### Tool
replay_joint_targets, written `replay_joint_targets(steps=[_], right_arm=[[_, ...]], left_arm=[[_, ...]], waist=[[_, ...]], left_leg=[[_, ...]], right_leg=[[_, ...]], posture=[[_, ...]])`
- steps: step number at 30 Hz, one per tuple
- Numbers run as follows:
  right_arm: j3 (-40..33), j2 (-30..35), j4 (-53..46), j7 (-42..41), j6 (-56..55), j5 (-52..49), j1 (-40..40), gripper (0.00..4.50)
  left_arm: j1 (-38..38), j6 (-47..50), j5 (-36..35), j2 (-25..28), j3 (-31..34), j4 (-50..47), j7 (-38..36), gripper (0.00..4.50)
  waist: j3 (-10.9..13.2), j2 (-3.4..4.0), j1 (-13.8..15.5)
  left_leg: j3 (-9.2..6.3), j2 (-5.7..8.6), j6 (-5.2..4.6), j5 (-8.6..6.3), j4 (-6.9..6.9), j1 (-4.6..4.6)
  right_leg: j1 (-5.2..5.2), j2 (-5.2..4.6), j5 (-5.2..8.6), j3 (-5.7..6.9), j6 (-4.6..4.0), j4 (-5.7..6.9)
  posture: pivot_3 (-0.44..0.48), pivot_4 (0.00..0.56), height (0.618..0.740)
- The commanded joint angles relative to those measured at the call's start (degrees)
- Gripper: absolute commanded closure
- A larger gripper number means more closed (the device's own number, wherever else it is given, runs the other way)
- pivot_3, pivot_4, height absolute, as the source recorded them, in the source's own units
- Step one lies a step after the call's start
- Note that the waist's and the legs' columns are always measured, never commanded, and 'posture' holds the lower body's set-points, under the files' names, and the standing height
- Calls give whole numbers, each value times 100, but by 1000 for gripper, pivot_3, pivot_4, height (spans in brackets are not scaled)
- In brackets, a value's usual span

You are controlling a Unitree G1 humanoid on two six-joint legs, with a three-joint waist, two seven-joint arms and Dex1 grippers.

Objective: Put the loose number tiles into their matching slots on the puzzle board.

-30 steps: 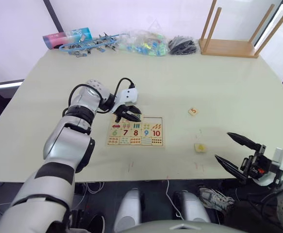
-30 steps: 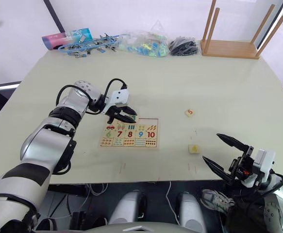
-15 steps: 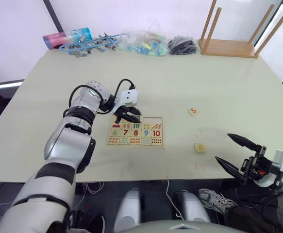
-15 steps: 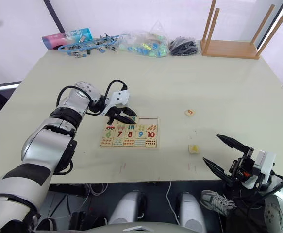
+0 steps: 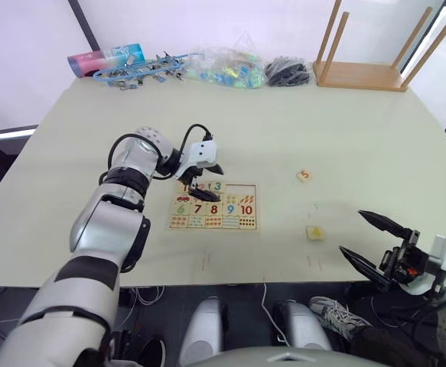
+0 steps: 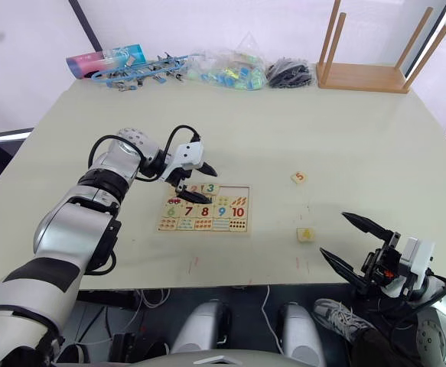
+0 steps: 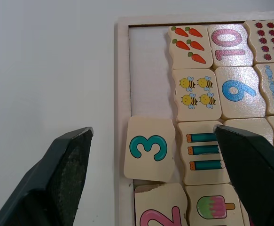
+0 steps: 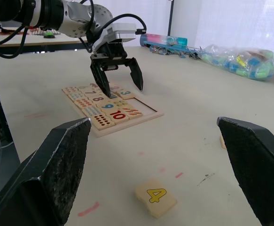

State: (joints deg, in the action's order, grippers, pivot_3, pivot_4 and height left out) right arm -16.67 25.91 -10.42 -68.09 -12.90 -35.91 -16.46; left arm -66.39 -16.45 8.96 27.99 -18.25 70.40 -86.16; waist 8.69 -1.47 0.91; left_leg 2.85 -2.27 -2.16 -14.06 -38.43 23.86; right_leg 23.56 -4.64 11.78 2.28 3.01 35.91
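Head view: the left gripper (image 5: 205, 181) hangs wide open just above the board (image 5: 213, 206), which lies mid-table (image 5: 92, 138). The 5 tile (image 5: 304, 176) and 4 tile (image 5: 314, 232) lie loose, well right of the board. The right gripper (image 5: 373, 241) is spread wide above the table, inside its near edge.

Left wrist view: the 3 tile (image 7: 150, 149) sits crooked across the board's rim, next to two bare slots (image 7: 148, 70).

Right wrist view: the 4 tile lies between its fingers (image 8: 66, 160), untouched.

The 3 tile (image 7: 150, 149) sits on the puzzle board (image 5: 213, 207), tiles 5 (image 5: 304, 175) and 4 (image 5: 314, 232) to its right
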Motion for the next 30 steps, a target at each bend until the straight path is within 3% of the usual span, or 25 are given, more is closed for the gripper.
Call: replay_joint_targets(steps=[1, 11, 14, 17, 18, 19, 23, 30], right_arm=[[-75, 73, -154, 22, -78, -53, -11, 0], [-28, 47, -137, 54, -80, -26, 44, 0], [-10, 20, -127, 60, -117, -7, 36, 0], [-8, -2, -121, 60, -150, 2, 5, 0], [-6, -9, -124, 64, -157, 4, -5, 0], [-5, -17, -124, 65, -167, 7, -17, 0], [14, -29, -124, 88, -195, 13, -31, 0], [52, 2, -200, 170, -153, 17, -4, 0]], left_arm=[[-110, 109, -148, -15, 288, -29, -93, 36], [-304, 203, -279, -197, 824, 142, 496, 36], [-362, 232, -251, -221, 871, 231, 663, 837], [-353, 157, -167, -212, 835, 275, 772, 2368], [-347, 143, -148, -209, 828, 283, 799, 2505], [-334, 137, -132, -213, 824, 293, 833, 3047], [-284, 91, -34, -230, 800, 332, 938, 4437], [-201, -132, 274, -143, 674, 411, 1039, 4437]], waist=[[0, 0, -1], [0, 0, -7], [0, 0, -5], [0, 0, -5], [0, 0, -4], [0, 0, -3], [0, 0, -6], [0, 0, -6]], left_leg=[[1, 0, 0, 0, 0, 0], [-1, 2, 0, 0, -4, -4], [-3, 2, 0, 0, -4, -5], [-2, 2, 0, 0, -4, -4], [-2, 2, 0, 0, -4, -4], [-2, 2, 0, 0, -4, -4], [-2, 2, 0, 0, -4, -4], [-2, 2, 0, 0, -4, -5]], right_leg=[[0, 0, 0, 0, 0, 0], [-9, 2, -2, 0, 4, 1], [-9, 4, -2, 0, 4, 2], [-10, 4, -2, 0, 4, 2], [-10, 4, -2, 0, 4, 2], [-10, 4, -2, 0, 4, 2], [-10, 4, -3, 0, 4, 2], [-10, 4, -3, 0, 4, 2]], posture=[[0, 150, 737], [0, 150, 737], [0, 150, 737], [0, 150, 737], [0, 150, 737], [0, 150, 737], [0, 150, 737], [0, 150, 737]])
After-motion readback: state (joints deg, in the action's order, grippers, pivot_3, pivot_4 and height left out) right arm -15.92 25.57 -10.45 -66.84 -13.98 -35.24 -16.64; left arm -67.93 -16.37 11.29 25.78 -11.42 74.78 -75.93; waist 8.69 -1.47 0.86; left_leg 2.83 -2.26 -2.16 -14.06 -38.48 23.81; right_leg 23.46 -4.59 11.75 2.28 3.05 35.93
